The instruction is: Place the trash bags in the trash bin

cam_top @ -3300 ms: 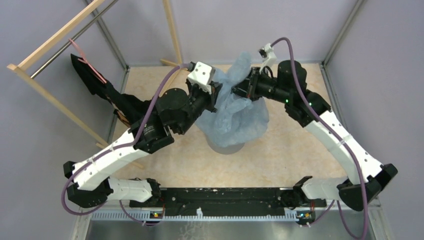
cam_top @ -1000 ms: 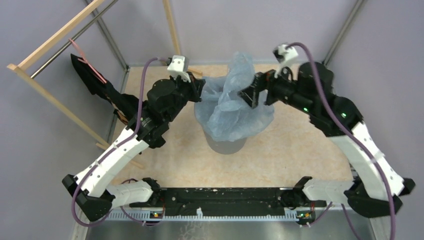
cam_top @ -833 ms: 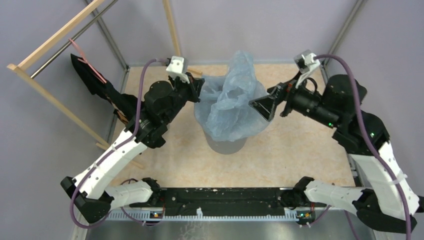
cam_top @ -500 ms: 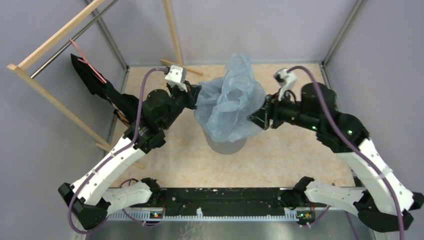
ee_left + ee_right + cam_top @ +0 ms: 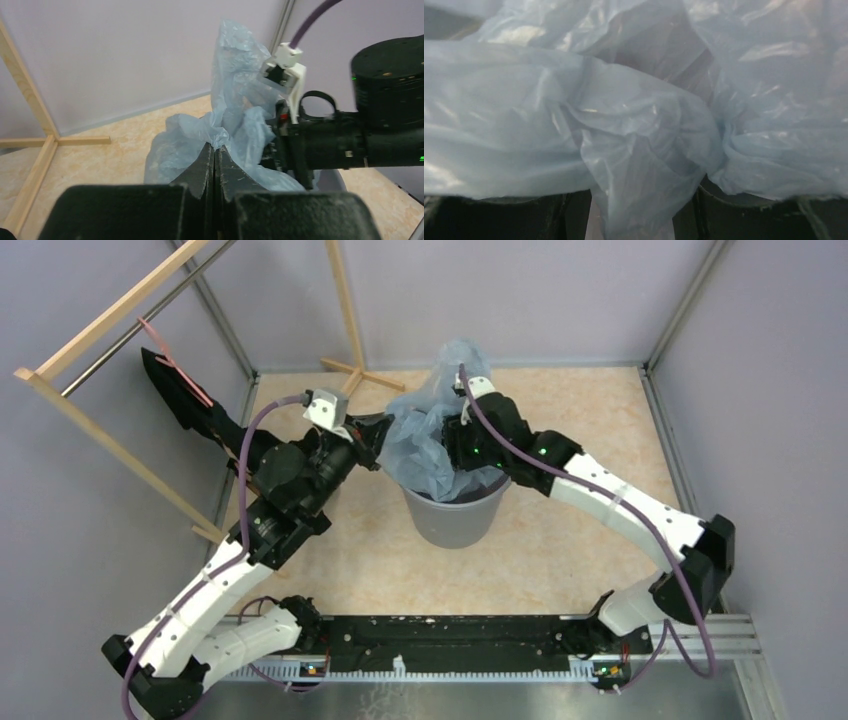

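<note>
The pale-blue film trash bag (image 5: 418, 430) bunches over the mouth of the round grey trash bin (image 5: 452, 522), with a peak rising at the back. My left gripper (image 5: 381, 432) is at the bin's left rim, shut on a pinch of the bag's edge (image 5: 216, 142). In the left wrist view its jaws (image 5: 215, 147) meet on the film. My right arm's wrist (image 5: 482, 438) reaches down into the bin's mouth, its fingers buried in the bag. In the right wrist view the right gripper (image 5: 636, 212) stands open, jaws apart, with crumpled bag film (image 5: 634, 125) draped over and between them.
A wooden rack (image 5: 110, 335) leans at the far left, with a black cloth and pink strap (image 5: 190, 400) hanging from it. Its wooden foot (image 5: 362, 375) lies on the floor behind the bin. Metal corner posts and grey walls close in the table.
The right arm has moved down into the bin's mouth, pushing the bag down; the film no longer hangs over the bin's front. The left gripper kept its pinch and drew slightly left.
</note>
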Motion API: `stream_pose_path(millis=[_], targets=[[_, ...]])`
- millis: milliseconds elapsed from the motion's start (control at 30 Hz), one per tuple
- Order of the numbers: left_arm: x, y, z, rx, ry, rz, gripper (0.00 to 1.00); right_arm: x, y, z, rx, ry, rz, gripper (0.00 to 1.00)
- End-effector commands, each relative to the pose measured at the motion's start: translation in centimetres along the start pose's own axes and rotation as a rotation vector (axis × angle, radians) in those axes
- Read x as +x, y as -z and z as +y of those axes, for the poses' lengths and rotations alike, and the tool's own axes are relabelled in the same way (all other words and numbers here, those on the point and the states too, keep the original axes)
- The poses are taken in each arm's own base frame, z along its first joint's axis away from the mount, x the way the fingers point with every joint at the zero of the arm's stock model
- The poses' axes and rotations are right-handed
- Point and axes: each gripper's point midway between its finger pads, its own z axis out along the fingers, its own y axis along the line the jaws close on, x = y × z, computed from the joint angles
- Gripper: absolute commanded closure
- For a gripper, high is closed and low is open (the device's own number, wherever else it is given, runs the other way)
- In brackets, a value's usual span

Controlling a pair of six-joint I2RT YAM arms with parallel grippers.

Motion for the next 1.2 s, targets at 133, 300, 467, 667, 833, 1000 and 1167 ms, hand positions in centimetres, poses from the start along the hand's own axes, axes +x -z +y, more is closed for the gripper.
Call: stream_pose_path(millis=[133, 300, 467, 667, 833, 1000, 1167], targets=[[-0.1, -0.6, 0.7, -0.037, 0.003, -0.026, 1.0, 2.0, -4.5, -2.6, 0.135, -0.044, -0.046, 0.48], [0.5, -0.9, 1.0, -0.062, 0.021, -0.003, 1.0, 4.3, -2.7, -3.1, 0.12, -0.064, -0.015, 0.47], [0.7, -1.0, -0.8, 0.043, 0.032, 0.005, 1.0, 2.1, 2.1, -2.7, 0.079, -0.049, -0.066, 0.39], [1.4, -1.4, -1.2, 0.063, 0.032, 0.026, 1.0, -1.2, 9.3, -2.0, 0.0, -0.063, -0.198, 0.15], [1.3, -1.3, -1.4, 0.077, 0.034, 0.022, 1.0, -2.7, 12.6, -2.8, 0.016, -0.111, -0.299, 0.07], [1.6, -1.2, -3.6, 0.199, 0.038, 0.026, 1.0, -4.2, 13.6, -2.6, 0.003, -0.154, -0.36, 0.05], [2.6, -1.5, -5.5, 0.308, 0.06, 0.07, 1.0, -5.8, 14.1, -2.1, -0.017, -0.166, -0.416, 0.01]])
